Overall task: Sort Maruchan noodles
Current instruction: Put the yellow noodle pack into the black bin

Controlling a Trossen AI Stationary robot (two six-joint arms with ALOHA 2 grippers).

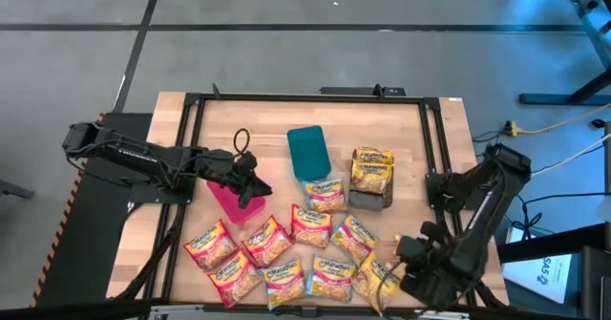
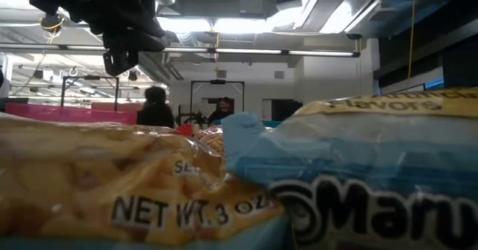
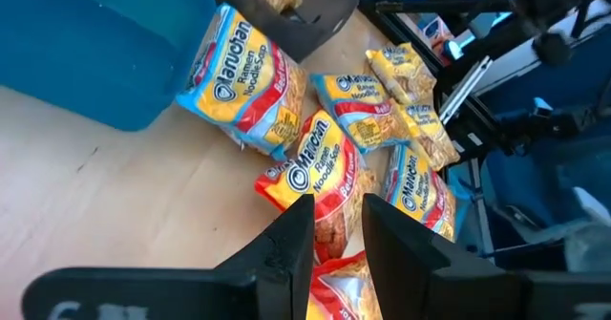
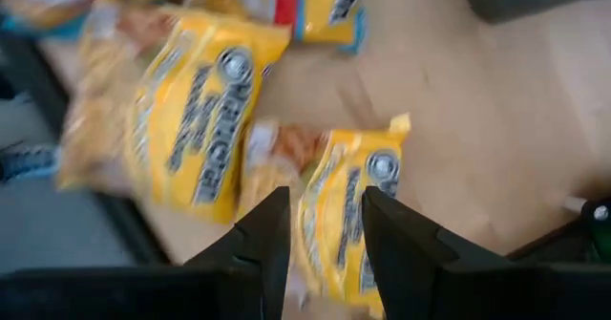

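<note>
Several Maruchan noodle packets (image 1: 286, 253), in red, yellow and light-blue wrappers, lie flat on the near half of the table. Two yellow packets (image 1: 372, 167) sit in a grey bin (image 1: 370, 198). My left gripper (image 1: 253, 191) hovers open over the pink bin (image 1: 225, 203) and holds nothing; its wrist view shows the gripper (image 3: 339, 226) above a red packet (image 3: 320, 172). My right gripper (image 1: 399, 261) is open near the table's near right corner, high above a yellow packet (image 4: 344, 205) that shows between its fingers. My right gripper comes from above at the yellow packet (image 4: 336, 181), which lies flat on the table, with both fingers still well above it. The fingers do not touch it.
A teal bin (image 1: 308, 151) lies at the table's middle, toward the far side. A black frame (image 1: 305, 97) runs along the table's edges. In the low view, packets (image 2: 336, 183) fill the foreground, the left gripper (image 2: 119, 56) hangs at the upper left, and people (image 2: 155, 104) sit far behind.
</note>
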